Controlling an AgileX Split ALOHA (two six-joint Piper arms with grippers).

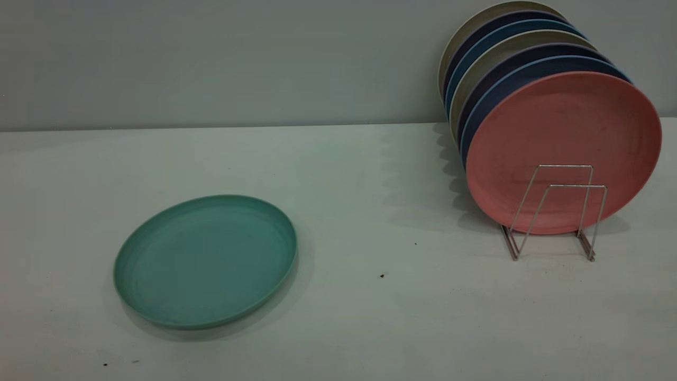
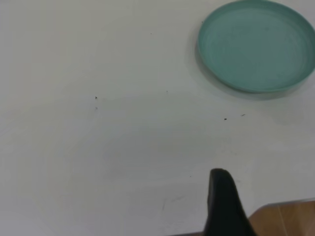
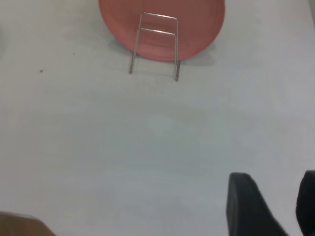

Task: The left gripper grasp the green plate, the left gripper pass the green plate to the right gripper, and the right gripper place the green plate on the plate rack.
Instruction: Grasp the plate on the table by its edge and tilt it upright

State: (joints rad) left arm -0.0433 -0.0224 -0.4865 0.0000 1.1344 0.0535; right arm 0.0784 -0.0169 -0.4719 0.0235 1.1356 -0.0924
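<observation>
Pincers hang apart from everything: the right pincer [image 3: 278,206] is partly open over bare desk [image 1: 370,328], while only one finger of the left pincer [image 2: 224,206] shows, though it is open. Farther out, the green plate [image 1: 205,260] lies flat, well apart from the plate rack [image 1: 555,211] holding a salmon-pink plate [image 1: 563,151].

Matt green plate [image 1: 205,260]; thin metal-wire plate rack [image 1: 555,211].

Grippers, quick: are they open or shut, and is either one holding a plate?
Left gripper: jaws open; it holds nothing.
Right gripper: jaws open, holding nothing.
</observation>
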